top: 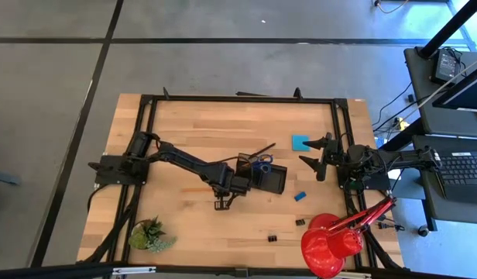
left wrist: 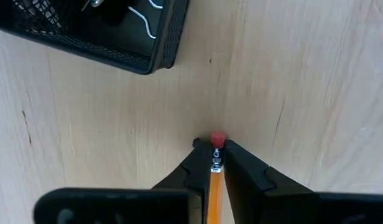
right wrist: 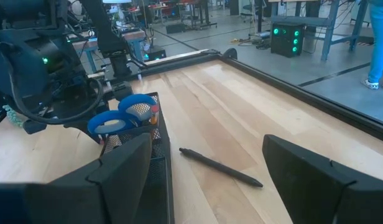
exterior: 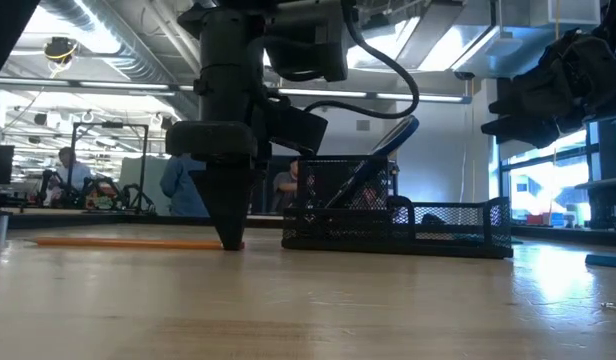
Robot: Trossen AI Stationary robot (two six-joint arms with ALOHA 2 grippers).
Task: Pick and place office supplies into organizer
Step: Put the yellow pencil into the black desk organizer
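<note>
Your left gripper (left wrist: 217,163) pinches the pencil (left wrist: 215,180) on the table (left wrist: 303,93) beside the organizer (left wrist: 104,31); your right gripper (right wrist: 204,168) hangs wide open, empty.

Both arms are showing as dark, near-black jointed links, the left arm (top: 184,161) running long and slim from a blocky base at the table's edge. The left claw (left wrist: 216,149) is tapering into two matte black wedge-shaped fingers, while the right claw (right wrist: 207,180) is presenting two broad, flat black fingers. A black cable is looping around the left arm's wrist housing, and a small green light is glowing on its casing.
</note>
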